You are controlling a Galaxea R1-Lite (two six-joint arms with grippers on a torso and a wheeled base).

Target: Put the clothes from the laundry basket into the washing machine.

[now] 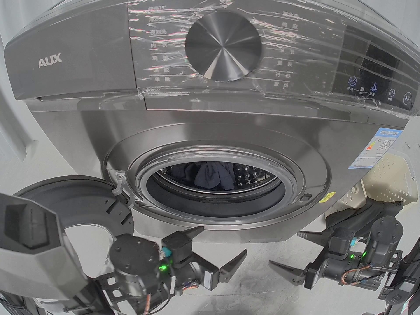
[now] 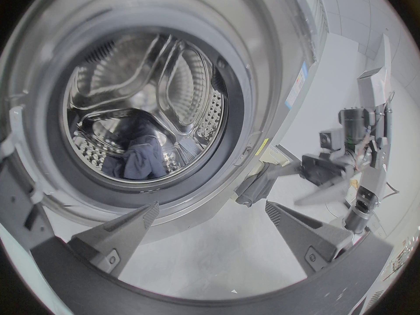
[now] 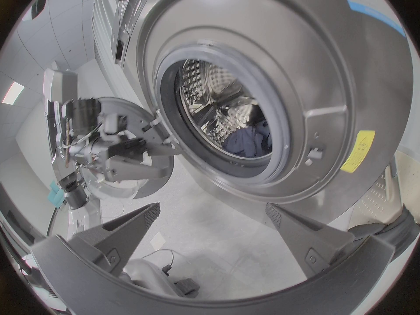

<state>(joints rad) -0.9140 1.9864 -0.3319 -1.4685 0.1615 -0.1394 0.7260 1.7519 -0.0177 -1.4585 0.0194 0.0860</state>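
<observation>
My left end effector (image 1: 224, 239) hangs just below the drum opening, fingers apart and holding nothing. My right end effector (image 1: 284, 248) sits beside it, also spread and empty, nearer the laundry basket (image 1: 389, 176) at the right of the washing machine (image 1: 210, 127). The door (image 1: 74, 202) stands swung wide on my left. Inside the drum lies a dark blue garment (image 2: 140, 158) at the bottom, so part of the job looks done. A dark cloth (image 1: 363, 213) drapes over the basket's edge, close to my right arm. I judge it the next piece to carry across. How much more the basket holds I cannot tell.
</observation>
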